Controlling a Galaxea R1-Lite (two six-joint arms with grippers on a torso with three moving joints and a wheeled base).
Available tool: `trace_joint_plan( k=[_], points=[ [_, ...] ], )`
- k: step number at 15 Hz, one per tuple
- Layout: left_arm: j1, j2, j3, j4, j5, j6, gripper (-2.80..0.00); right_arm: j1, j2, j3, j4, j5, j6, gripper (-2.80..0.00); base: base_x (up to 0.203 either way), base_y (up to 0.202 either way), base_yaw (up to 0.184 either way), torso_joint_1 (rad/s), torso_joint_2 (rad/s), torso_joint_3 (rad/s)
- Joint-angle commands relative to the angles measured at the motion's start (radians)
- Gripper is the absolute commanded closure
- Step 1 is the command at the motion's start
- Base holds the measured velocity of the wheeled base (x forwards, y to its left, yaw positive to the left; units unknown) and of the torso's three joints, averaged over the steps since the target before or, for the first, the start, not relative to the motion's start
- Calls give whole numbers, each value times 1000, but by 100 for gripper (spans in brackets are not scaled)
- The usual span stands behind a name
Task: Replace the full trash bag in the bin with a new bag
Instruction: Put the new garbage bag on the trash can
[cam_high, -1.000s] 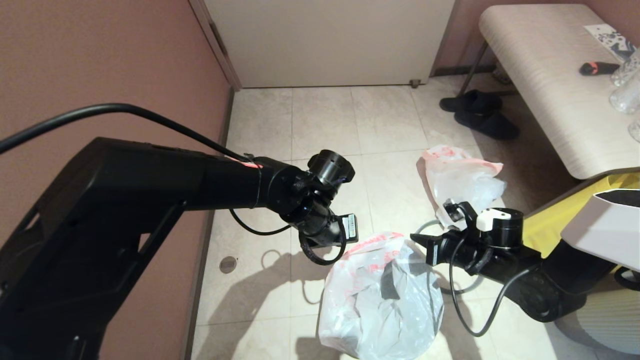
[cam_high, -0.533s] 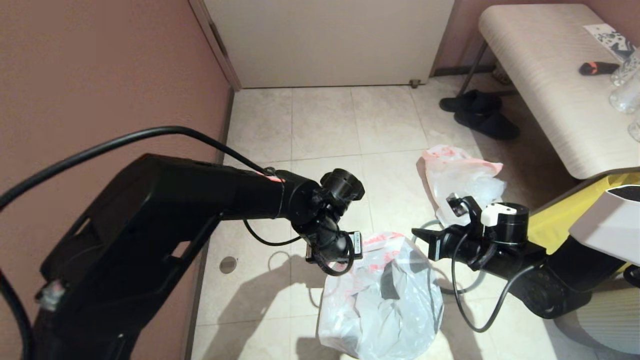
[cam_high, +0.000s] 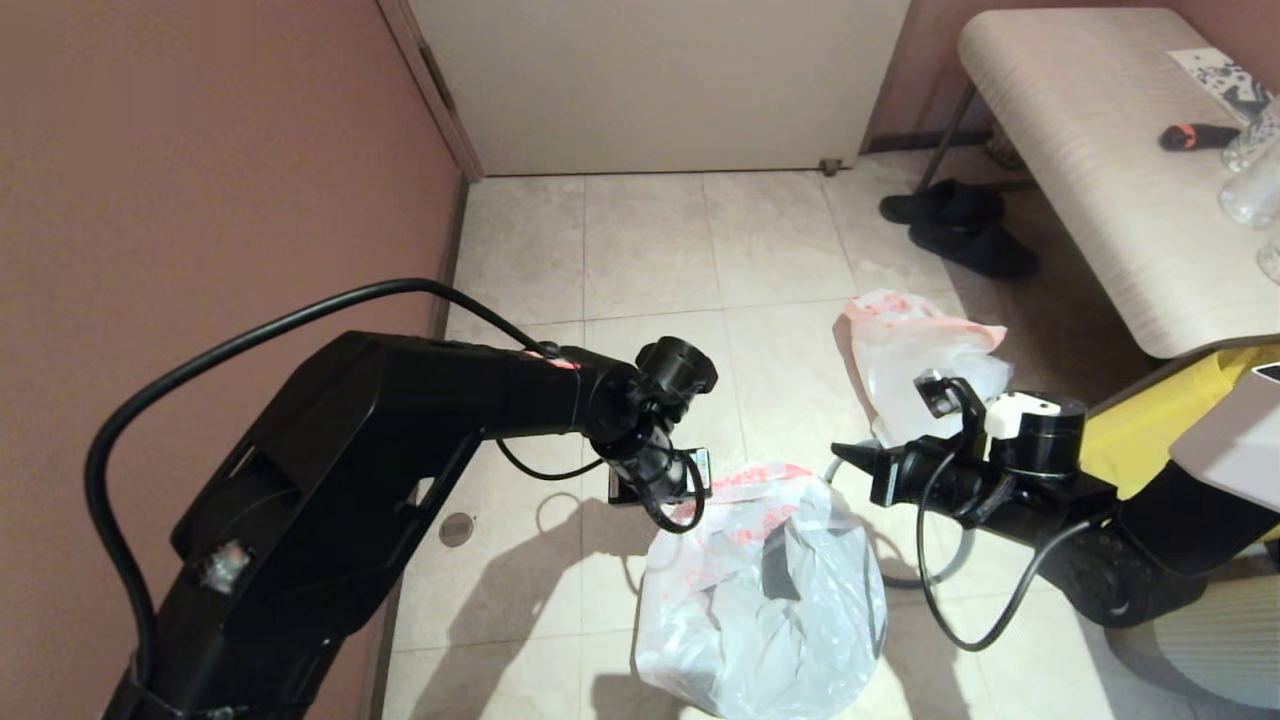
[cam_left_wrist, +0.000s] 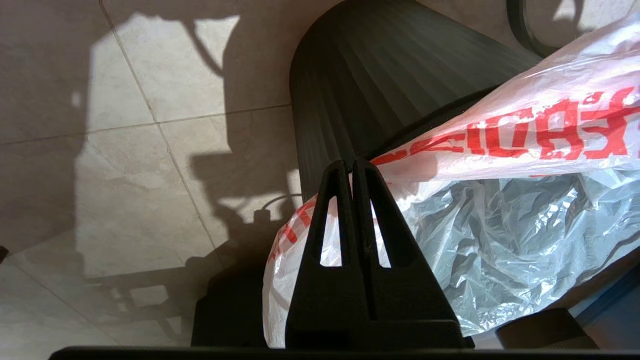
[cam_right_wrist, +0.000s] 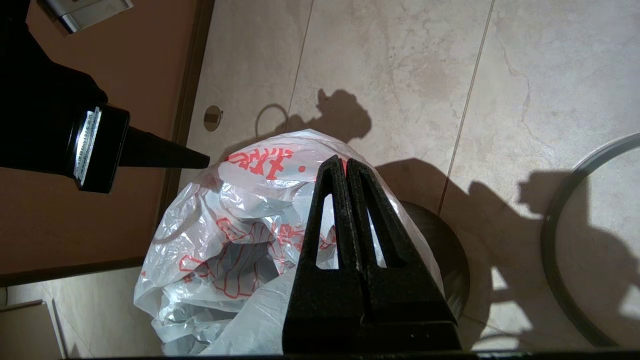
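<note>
The bin (cam_left_wrist: 370, 90), a small round black tub with ribbed plastic walls, stands on the pale tiled floor (cam_high: 650, 240), and everything else sits around it. A thin, crinkly white bag (cam_high: 770, 590) with red print is draped over the bin's mouth, billowing loosely above the rim. The left end effector (cam_left_wrist: 351, 167) is clenched at the bag's printed edge on the bin's wall side; whether film is actually caught between its flat black fingers I cannot tell. The right end effector (cam_right_wrist: 345, 165) is also clenched, its tips just clear of the bag's edge on the opposite side of the bin, again with no clear sign of film held. The bin's grey hoop (cam_right_wrist: 555, 240) lies flat on the floor beside the bin, off its rim. A second, lumpy white bag (cam_high: 920, 360) rests on the floor beyond the bin, towards the tabletop (cam_high: 1100, 160).

The film is slick and limp, so a shallow pinch could let the edge slide free. Pulling both sides apart too hard might tear it or tip the light bin, and without the hoop nothing locks the bag in place
</note>
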Motion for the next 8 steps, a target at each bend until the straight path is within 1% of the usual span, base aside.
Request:
trace_joint_plan(
  k=[1,3,5,8],
  points=[
    [4,4,-5,3,2,-4,0,2,-7,6,-7,10,0,0,0,0,0,0,0,0],
    [9,-1,-5,3,11,-5,0,2,-11,10,-5,27,0,0,0,0,0,0,0,0],
    [-4,-33,-5,6,7,-9,0,0,-11,13,-5,31,-2,0,0,0,0,0,0,0],
    [-85,-66,-5,8,6,-6,0,-19,-7,10,-5,34,-1,0,0,0,0,0,0,0]
  ],
)
